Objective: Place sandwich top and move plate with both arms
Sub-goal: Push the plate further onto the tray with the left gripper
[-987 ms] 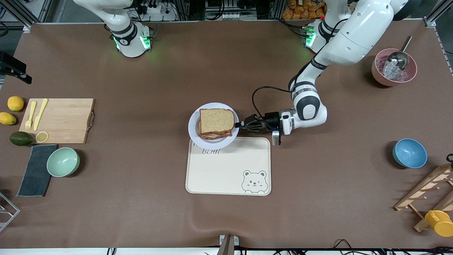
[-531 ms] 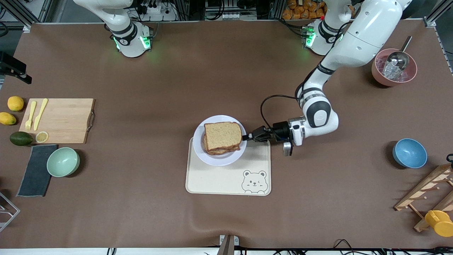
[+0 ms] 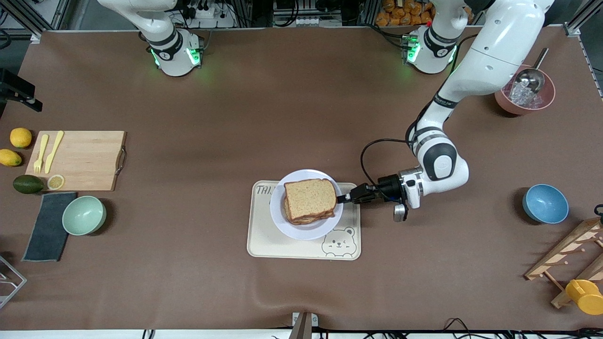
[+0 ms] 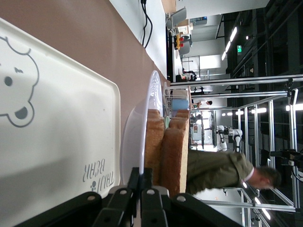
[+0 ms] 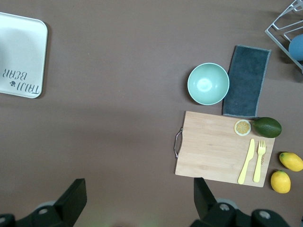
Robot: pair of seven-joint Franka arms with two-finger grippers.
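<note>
Over the bear-print tray, the plate hangs from the left tool, clenched on its rim at the left arm's end, with the sandwich top lying on the stack. A rigid, smooth plate pinched at one edge probably wants to tip, and the soft bread could slide. High over the tabletop near the cutting board, the right tool waits, fingers spread.

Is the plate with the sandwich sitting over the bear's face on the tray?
No, the plate is above the tray beside the printed bear, whose face stays mostly uncovered.
</note>
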